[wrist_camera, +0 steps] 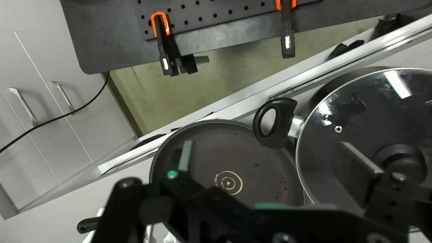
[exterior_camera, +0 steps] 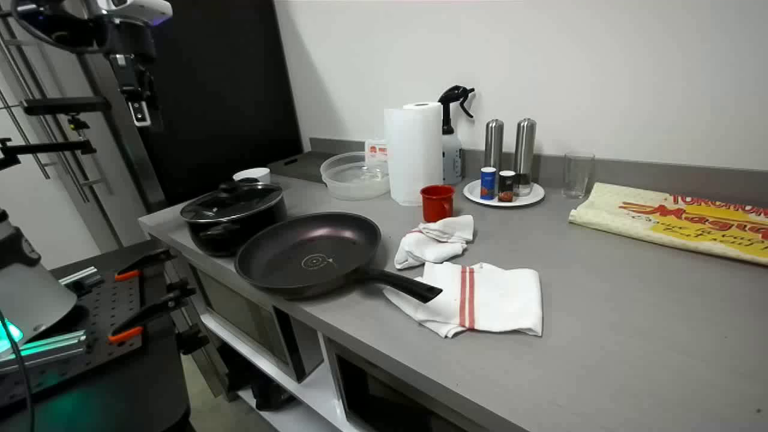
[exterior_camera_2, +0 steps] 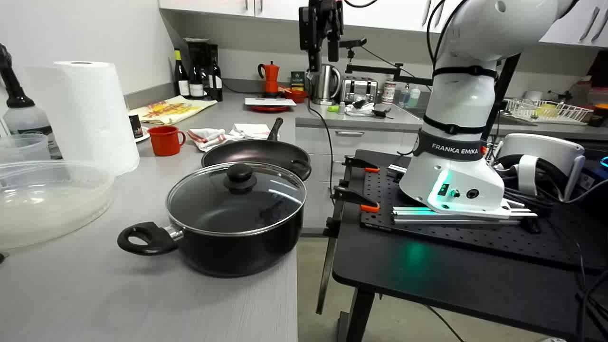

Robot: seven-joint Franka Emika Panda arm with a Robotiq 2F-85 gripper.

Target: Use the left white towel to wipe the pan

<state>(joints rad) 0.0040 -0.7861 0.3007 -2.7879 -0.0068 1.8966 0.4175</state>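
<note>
The dark frying pan (exterior_camera: 312,249) rests on the counter in both exterior views (exterior_camera_2: 256,149), and also shows below my gripper in the wrist view (wrist_camera: 219,145). A crumpled white towel (exterior_camera: 432,243) lies behind the pan's handle, beside the red mug. A folded white towel with red stripes (exterior_camera: 498,297) lies partly under the handle's end. Both towels are bunched close together in an exterior view (exterior_camera_2: 209,137). Only small white towel edges show at the bottom of the wrist view. My gripper (wrist_camera: 271,165) is open and empty, high above the pan and pot, touching nothing; it shows raised in both exterior views (exterior_camera: 141,111) (exterior_camera_2: 324,57).
A black lidded pot (exterior_camera_2: 237,213) stands against the pan, one handle over its rim. A red mug (exterior_camera: 437,203), paper towel roll (exterior_camera: 414,153), clear plastic bowl (exterior_camera: 354,177) and plate with shakers (exterior_camera: 510,202) stand behind. The counter's front edge runs close to the pan.
</note>
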